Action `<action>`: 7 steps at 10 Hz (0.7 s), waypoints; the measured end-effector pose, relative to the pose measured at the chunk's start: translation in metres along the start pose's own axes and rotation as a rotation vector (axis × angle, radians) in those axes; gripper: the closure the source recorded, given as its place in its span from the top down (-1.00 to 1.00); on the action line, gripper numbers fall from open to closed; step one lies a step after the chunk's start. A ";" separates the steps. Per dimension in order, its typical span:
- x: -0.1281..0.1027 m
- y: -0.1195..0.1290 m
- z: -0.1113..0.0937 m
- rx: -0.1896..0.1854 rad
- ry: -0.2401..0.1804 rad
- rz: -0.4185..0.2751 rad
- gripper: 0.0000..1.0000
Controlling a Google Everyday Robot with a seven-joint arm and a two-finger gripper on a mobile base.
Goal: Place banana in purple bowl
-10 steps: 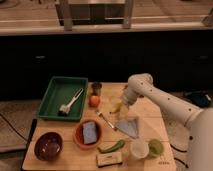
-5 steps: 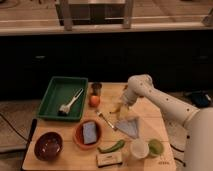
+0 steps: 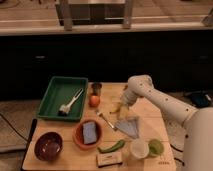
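gripper (image 3: 122, 103) seemingly at banana (image 3: 116, 108) on wooden table (image 3: 152, 131), dim room.

Seeing only a tiny change over the last second. Easing the gripper (image 3: 122, 102) slightly lower, now hanging right over the banana (image 3: 116, 108) at the middle of the table (image 3: 152, 114), a little right of the orange (image 3: 94, 101). Sinking the arm (image 3: 161, 100) a touch at the wrist end along with it. Calling the shift marginal, too small to be giving a firm direction. Not telling whether touching the banana.
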 end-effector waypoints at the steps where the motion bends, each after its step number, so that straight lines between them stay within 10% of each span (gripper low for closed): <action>1: -0.001 -0.001 0.001 0.001 -0.001 -0.003 0.38; 7: 0.000 -0.004 -0.005 0.006 0.002 -0.027 -0.59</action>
